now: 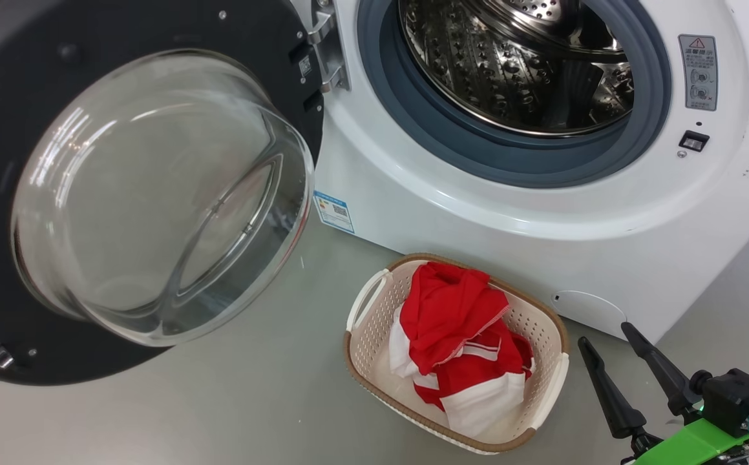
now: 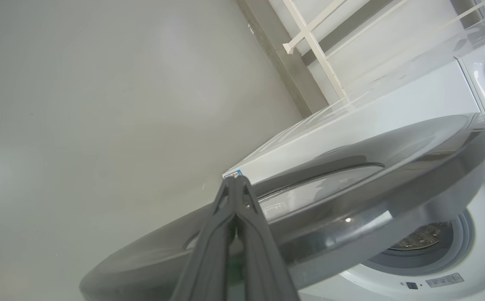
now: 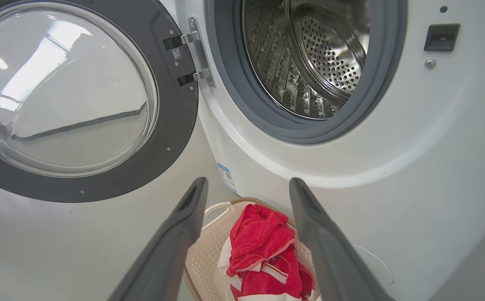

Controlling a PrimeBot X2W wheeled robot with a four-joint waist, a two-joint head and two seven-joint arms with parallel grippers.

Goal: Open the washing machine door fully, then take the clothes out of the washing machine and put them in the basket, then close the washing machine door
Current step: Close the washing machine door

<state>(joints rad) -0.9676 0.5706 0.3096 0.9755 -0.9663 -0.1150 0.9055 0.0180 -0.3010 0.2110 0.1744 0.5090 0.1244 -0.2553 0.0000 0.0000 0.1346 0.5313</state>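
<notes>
Dark fingers of the right gripper point(image 1: 604, 334) stand wide apart at the head view's lower right, holding nothing, pointing up toward the washing machine point(image 1: 477, 219) and just beside the basket point(image 1: 364, 349). The left gripper point(image 2: 234, 179) has its fingers pressed together, lying along the outer face of the washing machine door point(image 1: 148, 194); whether they touch it I cannot tell. The clothes point(image 1: 458, 336), red with white bands, lie heaped in the basket on the grey floor point(image 1: 219, 413) before the washer. The door stands open to the left of the steel drum point(image 1: 510, 64). The left wrist view gives the door's outside, the head view its bulging glass from inside.
</notes>
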